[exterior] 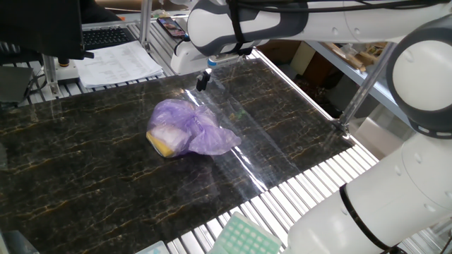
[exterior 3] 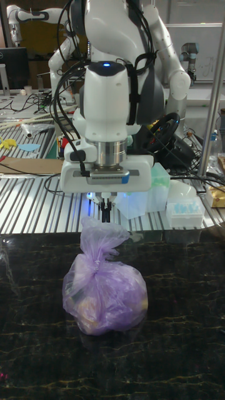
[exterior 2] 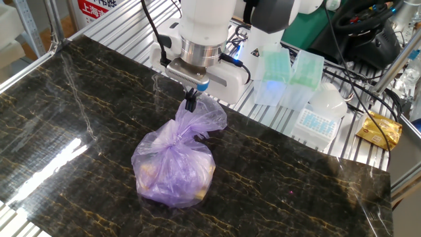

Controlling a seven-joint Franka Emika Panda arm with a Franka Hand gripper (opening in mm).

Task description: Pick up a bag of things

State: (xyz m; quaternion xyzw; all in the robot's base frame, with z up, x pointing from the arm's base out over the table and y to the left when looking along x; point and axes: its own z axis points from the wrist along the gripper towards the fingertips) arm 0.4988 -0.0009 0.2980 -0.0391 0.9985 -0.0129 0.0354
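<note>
My gripper (exterior 2: 191, 101) hangs over the dark marbled table (exterior 2: 79, 112), pointing straight down. My two fingers (exterior 3: 105, 211) are drawn close together, with almost no gap showing between the tips. In the other fixed view and the tall fixed view the tips sit right at the top edge of the loose flap of the bag (exterior 2: 174, 163). From those views I cannot tell whether they pinch the plastic or only stand just above it. In the first fixed view the gripper (exterior: 203, 81) shows a little apart from the bag (exterior: 187, 128), above and beyond it, so I cannot call it a grip.

The bag rests on the table, near the middle of the dark surface. It is thin, wrinkly and light purple. Its round full body lies below and in front of my fingers. The gathered neck and open flap rise from the body toward my fingertips. A yellow block (exterior: 164, 147) shows through the plastic at the low end of the bag, with something whitish beside it.

Behind the table stand some pale green plastic boxes (exterior 2: 288, 74).
</note>
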